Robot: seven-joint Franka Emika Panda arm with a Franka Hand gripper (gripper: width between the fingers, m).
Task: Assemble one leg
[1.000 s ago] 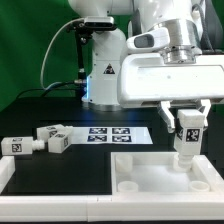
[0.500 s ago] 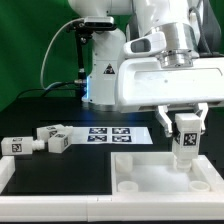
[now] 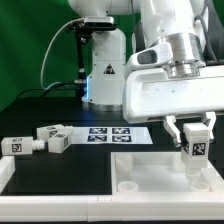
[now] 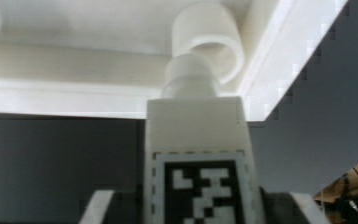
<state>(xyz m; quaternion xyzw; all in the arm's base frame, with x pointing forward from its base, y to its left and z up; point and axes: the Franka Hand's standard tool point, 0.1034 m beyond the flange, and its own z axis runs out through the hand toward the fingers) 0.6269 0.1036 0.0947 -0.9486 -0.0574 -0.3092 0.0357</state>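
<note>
My gripper (image 3: pixel 194 133) is shut on a white leg (image 3: pixel 194 152) with a black-and-white tag, holding it upright over the near corner, on the exterior view's right, of the large white tray-like piece (image 3: pixel 150 180). In the wrist view the leg (image 4: pixel 199 130) fills the middle, its tagged face toward the camera, its narrow tip pointing at a round socket (image 4: pixel 208 48) in the tray's corner. Whether the tip touches the tray I cannot tell. Three more legs (image 3: pixel 35 141) lie on the table at the exterior view's left.
The marker board (image 3: pixel 116 134) lies flat on the black table behind the tray. The robot base (image 3: pixel 100 60) stands at the back against a green backdrop. The tray has raised rims and round corner sockets (image 3: pixel 127 184).
The gripper with the leg has moved toward the exterior view's right and slightly lower, closer to the tray's near corner.
</note>
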